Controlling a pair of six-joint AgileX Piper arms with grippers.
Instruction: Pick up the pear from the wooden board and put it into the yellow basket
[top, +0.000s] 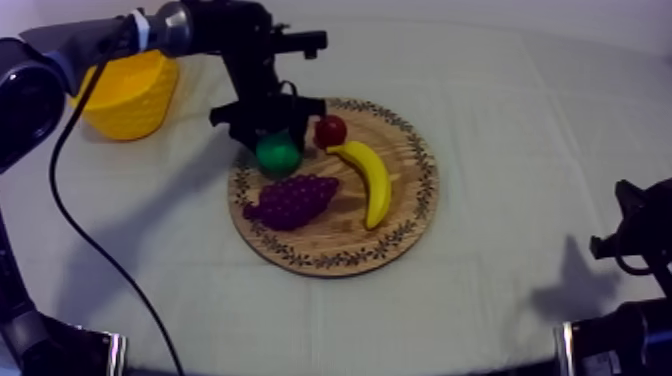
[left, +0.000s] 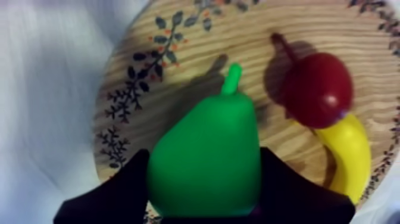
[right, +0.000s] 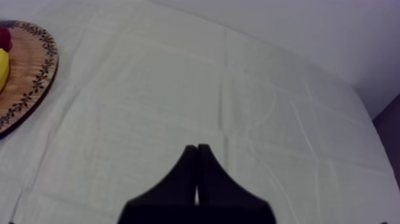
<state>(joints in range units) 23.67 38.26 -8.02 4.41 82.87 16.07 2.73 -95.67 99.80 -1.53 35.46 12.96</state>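
Now my left gripper (top: 272, 138) stands over the wooden board (top: 340, 228), at the part of the board nearest the yellow basket (top: 128, 95); its two black fingers (left: 116, 199) are closed round the pear (left: 205, 158), one against each flank of the green body, so these jaws are holding the pear between them. The pear is within the board's patterned rim, close to that rim, with its stem pointing away from my fingers across the wood; I cannot tell whether its base rests on the board or hangs just clear of it.

On the board just beside the pear lies the small red fruit (top: 330, 130); it sits against one end of the banana (top: 376, 182), which curves along the side of the board farthest from the basket; the grapes (top: 292, 200) lie on the board too, near the pear and beside the banana, apart from both.

The yellow basket stands off the board on the cloth (top: 500, 120), well apart from the rim, on my left arm's side.

My right gripper (right: 196, 150) is off the board, over bare cloth, well away from the board's rim; its jaws lie pressed together as a narrow wedge with nothing between them.
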